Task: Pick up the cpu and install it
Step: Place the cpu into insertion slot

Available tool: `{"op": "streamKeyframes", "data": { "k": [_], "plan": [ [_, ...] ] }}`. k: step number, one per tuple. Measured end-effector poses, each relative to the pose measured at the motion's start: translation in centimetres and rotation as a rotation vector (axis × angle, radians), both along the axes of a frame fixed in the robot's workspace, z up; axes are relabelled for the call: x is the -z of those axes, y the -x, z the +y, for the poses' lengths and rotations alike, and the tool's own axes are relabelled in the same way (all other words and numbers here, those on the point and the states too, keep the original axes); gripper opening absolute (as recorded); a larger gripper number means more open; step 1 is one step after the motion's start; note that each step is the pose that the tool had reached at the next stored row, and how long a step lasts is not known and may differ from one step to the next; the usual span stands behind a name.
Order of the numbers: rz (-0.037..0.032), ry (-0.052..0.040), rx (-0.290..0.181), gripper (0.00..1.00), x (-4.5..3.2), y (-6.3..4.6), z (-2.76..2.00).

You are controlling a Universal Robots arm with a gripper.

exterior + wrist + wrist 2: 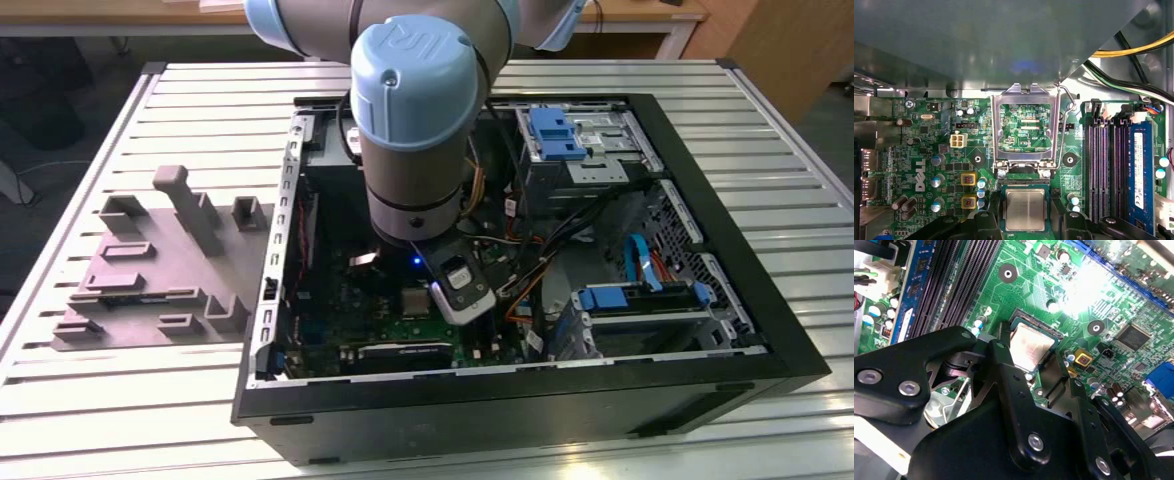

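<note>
Gripper: spread; black fingers flank the cpu, one on each side, with socket rim showing between in the first wrist view.
Cpu: lies flat in the socket, silvery top up.
Frame: metal, swung up off the socket, just beside it.
Board: green; memory slots near the socket.
Arm: reaches down into the open case on a slatted table.

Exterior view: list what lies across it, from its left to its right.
Grey moulded fixture → robot arm → blue drive bracket → computer case's black side wall.
</note>
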State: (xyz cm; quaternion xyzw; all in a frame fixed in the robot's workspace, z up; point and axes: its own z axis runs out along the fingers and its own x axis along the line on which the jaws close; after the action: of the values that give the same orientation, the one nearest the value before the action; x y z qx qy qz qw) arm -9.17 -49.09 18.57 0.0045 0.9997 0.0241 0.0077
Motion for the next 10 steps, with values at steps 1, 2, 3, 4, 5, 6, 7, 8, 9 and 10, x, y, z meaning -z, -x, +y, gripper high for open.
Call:
{"op": "streamKeyframes", "data": {
  "k": [1, 2, 3, 4, 5, 6, 7, 8, 9, 10],
  "plan": [
    [-0.0004, -0.0003, 0.0, 0.48, 0.02, -0.01, 0.01],
    [-0.0008, -0.0004, 0.0, 0.48, 0.03, -0.02, 0.01],
    [-0.0004, -0.0004, 0.0, 0.48, 0.03, -0.02, 0.01],
    [-0.0002, -0.0003, 0.0, 0.54, 0.03, -0.01, 0.01],
    [-0.0001, -0.0002, 0.0, 0.54, 0.03, -0.01, 0.01],
    [-0.0001, -0.0001, 0.0, 0.54, 0.02, 0.0, 0.0],
    [-0.0003, -0.0004, 0.0, 0.54, -0.04, 0.0, 0.01],
    [-0.0007, -0.0014, 0.0, 0.54, -0.12, -0.01, 0.02],
    [-0.0007, -0.0016, 0.0, 0.54, -0.18, -0.01, 0.02],
    [-0.0006, -0.0014, 0.0, 0.54, -0.2, -0.01, 0.02]
  ]
}}
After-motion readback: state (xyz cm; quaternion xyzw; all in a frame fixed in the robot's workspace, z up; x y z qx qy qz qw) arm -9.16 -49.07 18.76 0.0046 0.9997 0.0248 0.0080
